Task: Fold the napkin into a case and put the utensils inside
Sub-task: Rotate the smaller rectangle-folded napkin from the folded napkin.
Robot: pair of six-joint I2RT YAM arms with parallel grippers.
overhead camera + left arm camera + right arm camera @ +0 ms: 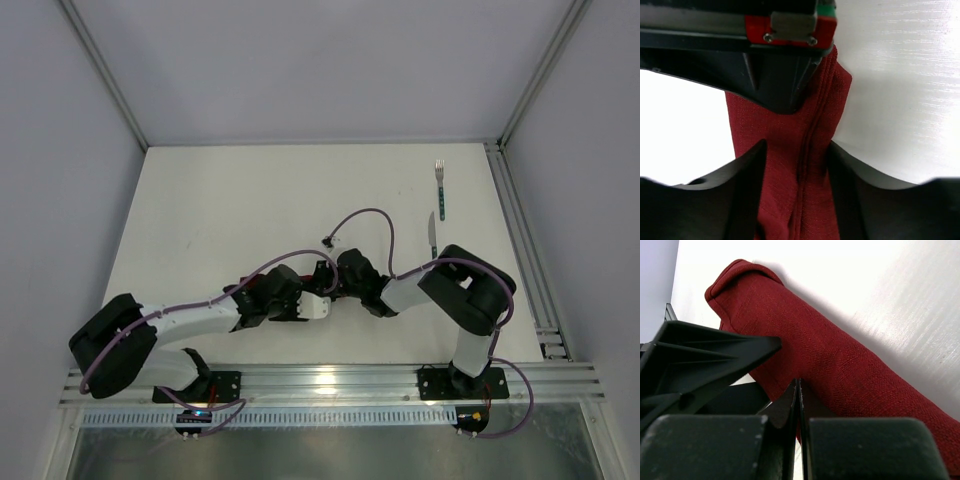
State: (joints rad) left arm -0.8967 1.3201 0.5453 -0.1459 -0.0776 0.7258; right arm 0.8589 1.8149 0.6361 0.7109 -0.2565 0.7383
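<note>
Napkin (785, 165), already narrowed to a long dark red strip of several layers, lies on the white table (220, 220) left of the knife (432, 232) and nearer the arm bases. From above, both wrists mostly hide it. The left gripper (796, 145) has its fingers drawn in narrow, and the strip fills the gap, but it is still closing and does not yet pinch the cloth. The right gripper (799, 385) has its fingers pressed together, tips down against the cloth; I cannot tell whether a layer is caught between them. The fork (439, 188) lies just beyond the knife and in line with it, and neither is touched.

The step in hand looks like setting the last fold of the case. To do it well, one gripper should pin the strip flat while the other works slowly along the creases, staying low so the layers neither spring open nor slide. One end should stay unpinched as the pocket mouth, best the end toward the knife.
</note>
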